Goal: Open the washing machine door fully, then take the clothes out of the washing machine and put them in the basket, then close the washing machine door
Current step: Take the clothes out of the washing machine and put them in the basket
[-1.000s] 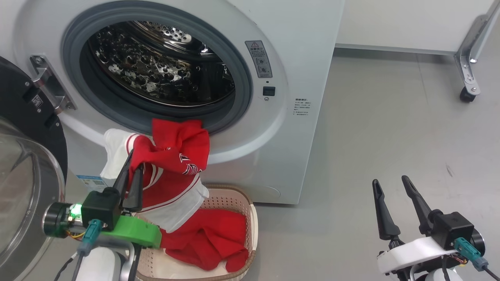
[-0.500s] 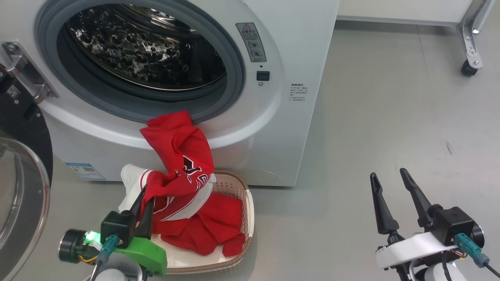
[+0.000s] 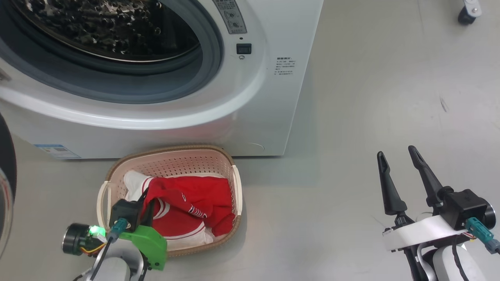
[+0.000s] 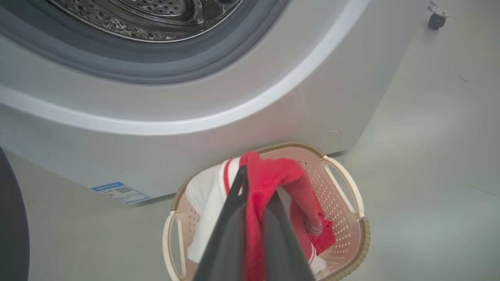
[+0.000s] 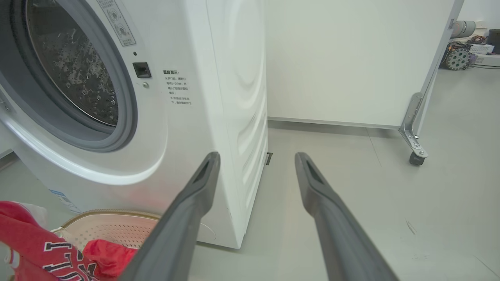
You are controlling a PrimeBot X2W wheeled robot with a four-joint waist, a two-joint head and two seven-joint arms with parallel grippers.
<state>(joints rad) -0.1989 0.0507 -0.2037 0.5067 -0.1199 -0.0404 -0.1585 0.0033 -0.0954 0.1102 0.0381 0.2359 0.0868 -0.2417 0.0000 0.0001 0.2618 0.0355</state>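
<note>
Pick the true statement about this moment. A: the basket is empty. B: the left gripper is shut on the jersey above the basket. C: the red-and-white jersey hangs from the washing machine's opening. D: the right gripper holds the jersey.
B: the left gripper pinches the jersey between its fingers over the basket, while the right gripper stands open, holding nothing.

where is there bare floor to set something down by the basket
Widest free patch: the grey floor between the basket and the right gripper, running up past the right side of the washing machine. A smaller patch lies left of the basket, toward the washing machine door. Crowded: inside the basket, with the clothes and the left gripper.
</note>
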